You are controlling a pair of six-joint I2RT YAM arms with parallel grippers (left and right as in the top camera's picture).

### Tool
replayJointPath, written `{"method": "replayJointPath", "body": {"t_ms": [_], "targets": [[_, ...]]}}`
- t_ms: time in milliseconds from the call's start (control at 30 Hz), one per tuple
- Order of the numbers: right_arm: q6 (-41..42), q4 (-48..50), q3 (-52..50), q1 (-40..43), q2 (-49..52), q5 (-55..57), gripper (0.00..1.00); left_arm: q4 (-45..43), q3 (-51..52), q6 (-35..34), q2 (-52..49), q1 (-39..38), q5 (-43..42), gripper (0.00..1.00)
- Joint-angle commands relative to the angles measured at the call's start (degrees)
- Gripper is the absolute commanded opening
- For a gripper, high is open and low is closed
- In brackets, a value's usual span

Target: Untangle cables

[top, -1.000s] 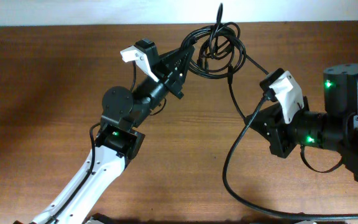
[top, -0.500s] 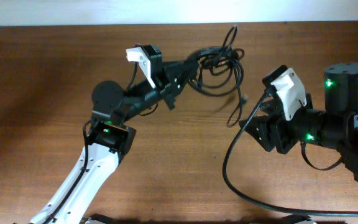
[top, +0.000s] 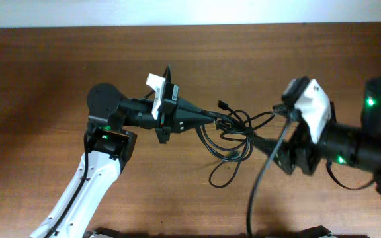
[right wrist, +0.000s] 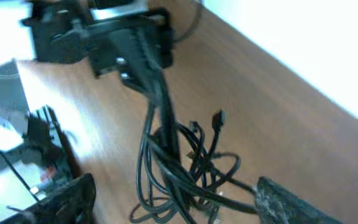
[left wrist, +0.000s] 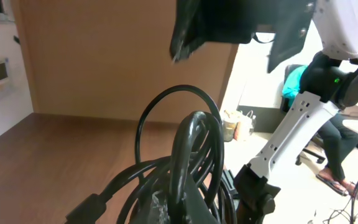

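A tangle of black cables hangs over the middle of the wooden table. My left gripper points right and is shut on the bundle's left side. In the left wrist view the cable loops rise out of that gripper. My right gripper stands open at the tangle's right side. In the right wrist view its fingers are spread wide, and the cables lie between them without being pinched. One strand runs up to the right finger. The left gripper shows above.
One loose cable end trails toward the table's front. A thick black lead runs from the right arm to the front edge. The white wall borders the table's far edge.
The left gripper swung the bundle from the back of the table down to the middle. The right gripper opened and let go of its cable strand.
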State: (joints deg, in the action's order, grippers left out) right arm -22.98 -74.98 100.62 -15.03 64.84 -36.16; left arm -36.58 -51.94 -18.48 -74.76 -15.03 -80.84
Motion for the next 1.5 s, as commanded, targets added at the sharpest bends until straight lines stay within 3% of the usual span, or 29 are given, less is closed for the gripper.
{"method": "replayJointPath", "body": {"t_ms": [0, 133, 300, 367, 467, 600, 800, 867, 900, 1000, 1133, 1200, 1300, 1367, 1467], "targets": [[-12.11, -1.75, 0.70, 0.04, -0.85, -7.19, 0.82, -0.17, -0.39, 1.44, 0.35, -1.68, -1.66, 0.00], [-14.34, -3.58, 0.70, 0.04, 0.52, -8.26, 0.82, -2.29, -0.39, 1.44, 0.35, -4.74, -0.81, 0.00], [-14.36, -6.19, 0.70, 0.00, 2.12, -8.22, 0.73, -3.91, -0.39, 1.38, 0.35, -5.11, 2.51, 0.00], [-14.75, -6.95, 0.70, 0.00, 2.62, -8.04, 0.60, -3.91, -0.39, 1.20, 0.37, -5.11, 3.45, 0.00], [-14.75, -8.02, 0.70, 0.00, 3.26, -7.52, 0.51, -5.20, -0.39, -0.04, 0.42, -5.11, 4.42, 0.00], [-14.75, -9.27, 0.70, 0.00, 4.20, -6.71, 0.39, -13.68, -0.39, -5.38, 0.42, -5.11, 4.44, 0.00], [-14.75, -9.31, 0.70, 0.00, 4.17, -6.71, 0.25, -14.14, -0.39, -7.67, 0.42, -5.11, 7.17, 0.00], [-14.75, -9.22, 0.70, 0.00, 4.15, -6.71, 0.29, -13.57, -0.39, -7.65, 0.42, -5.11, 7.02, 0.00], [-14.73, -9.05, 0.70, 0.02, 4.15, -6.73, 0.44, -13.46, -0.39, -7.65, 0.42, -5.11, 6.67, 0.00], [-14.73, -8.04, 0.70, 0.02, 4.04, -6.80, 0.58, -12.87, -0.39, -7.65, 0.42, -5.11, 6.08, 0.00], [-14.73, -5.55, 0.70, 0.02, 3.04, -7.37, 0.59, -10.05, -0.39, -7.65, 0.39, -5.07, 6.08, 0.00], [-14.75, -4.70, 0.70, 0.02, 3.04, -5.07, 0.42, -10.08, -0.39, -7.87, 0.42, -5.11, 6.08, 0.00], [-14.75, -5.62, 0.70, 0.00, 3.08, -4.55, 0.40, -10.47, -0.39, -7.87, 0.42, -5.22, 6.32, 0.00], [-14.75, -5.90, 0.70, 0.00, 3.08, -4.55, 0.34, -12.63, -0.39, -9.94, 0.42, -5.25, 6.75, 0.00], [-14.73, -5.88, 0.70, 0.00, 3.08, -4.52, 0.05, -13.92, -0.39, -10.43, 0.42, -5.22, 6.73, 0.00]]}}
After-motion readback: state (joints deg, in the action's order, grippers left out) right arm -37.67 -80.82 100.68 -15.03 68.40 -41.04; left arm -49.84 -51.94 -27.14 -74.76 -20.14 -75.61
